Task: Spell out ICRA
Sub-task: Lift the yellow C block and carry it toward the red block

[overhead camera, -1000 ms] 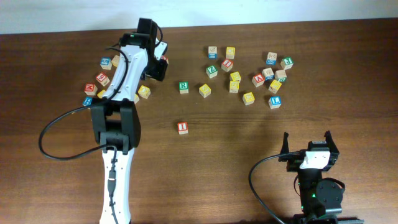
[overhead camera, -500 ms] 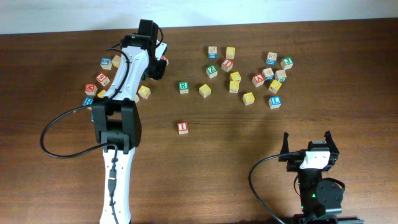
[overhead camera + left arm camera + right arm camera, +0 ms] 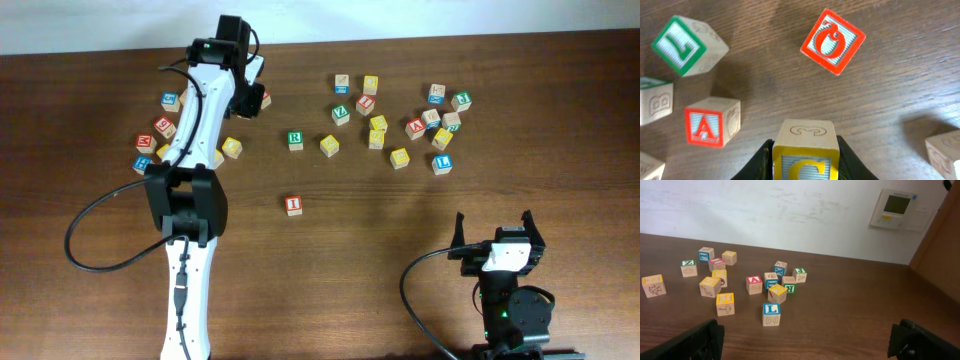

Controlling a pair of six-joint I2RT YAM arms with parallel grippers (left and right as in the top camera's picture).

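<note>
Clamping the C [image 3: 805,155] by its two plain wooden sides, the left fingers [image 3: 852,162] stand narrow, one against each flank. That hold leaves the yellow letter face turned up to the wrist camera, so the cube can probably go down readable without being turned. It has cleared the counter [image 3: 360,250]. The arm is stretched to the far-left part of the counter, beside the left scatter of cubes.

The I [image 3: 293,204] sits alone on bare wood near the middle, well apart from both clusters. That looks like the start of the word, with room to its right for three more cubes, and the C's place would be just beside it.

The R [image 3: 295,140] stands by itself behind the I, near and easy to reach. The A [image 3: 754,284] is among the right cluster, with close neighbours, so picking it out may need more care.

The right fingers [image 3: 462,238] are spread wide and hold nothing. That arm sits at the near-right edge, clear of the cubes and of the left arm's path.
</note>
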